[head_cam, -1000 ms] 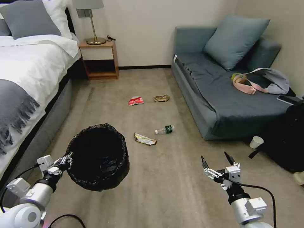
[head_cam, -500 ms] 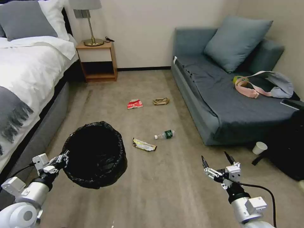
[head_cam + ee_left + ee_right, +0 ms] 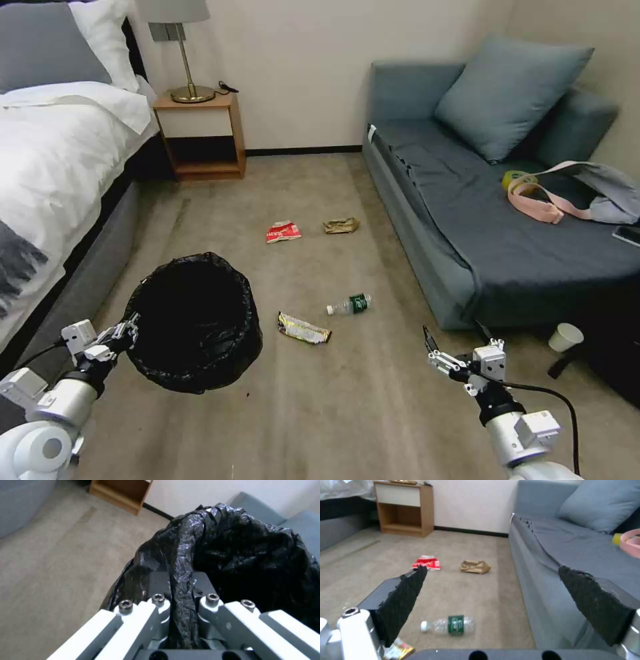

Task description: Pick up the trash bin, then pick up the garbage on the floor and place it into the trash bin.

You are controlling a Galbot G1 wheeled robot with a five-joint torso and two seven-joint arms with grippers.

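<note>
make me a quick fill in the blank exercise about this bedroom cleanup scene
1. The left hand is shut on the rim of the ____, lined with a black bag.
2. The right hand hangs over the carpet with its fingers ____.
3. The plastic bottle lies on its side; its label is ____.
4. The crumpled brown paper lies beside the red-white snack packet, on the side nearer the ____.

Missing words: trash bin; open; green; sofa

Left arm low, forearm angled forward; left gripper [image 3: 127, 331] clamped on the trash bin [image 3: 193, 320] rim. Right arm extended forward, right gripper [image 3: 455, 335] fingers spread wide, empty, above floor.
</note>
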